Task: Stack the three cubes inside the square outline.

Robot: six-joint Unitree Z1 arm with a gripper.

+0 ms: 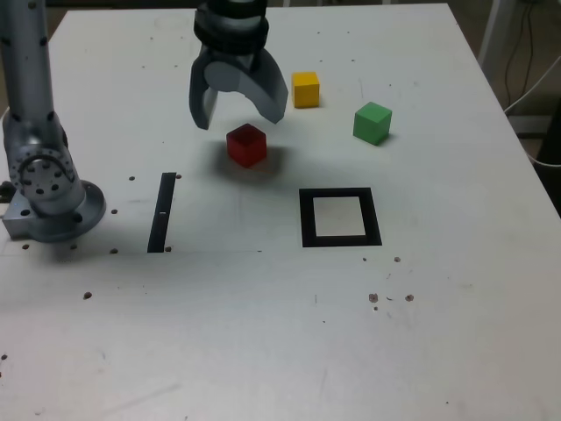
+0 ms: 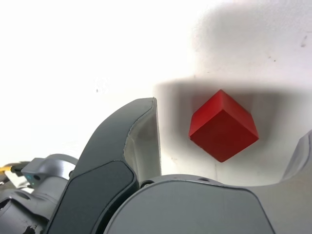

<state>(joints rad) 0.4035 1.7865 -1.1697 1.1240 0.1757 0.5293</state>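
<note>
- My hand (image 1: 239, 124) is spread open, empty, near the red cube (image 1: 246, 146)
- Pinching its corners could spin it, skewing placement in the square (image 1: 308, 219), exterior view's 4 o'clock

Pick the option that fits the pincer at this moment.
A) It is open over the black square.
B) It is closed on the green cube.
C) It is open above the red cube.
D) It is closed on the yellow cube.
C: the pincer has its jaws spread wide, and the red cube shows between them in the wrist view, touched by neither.
</note>
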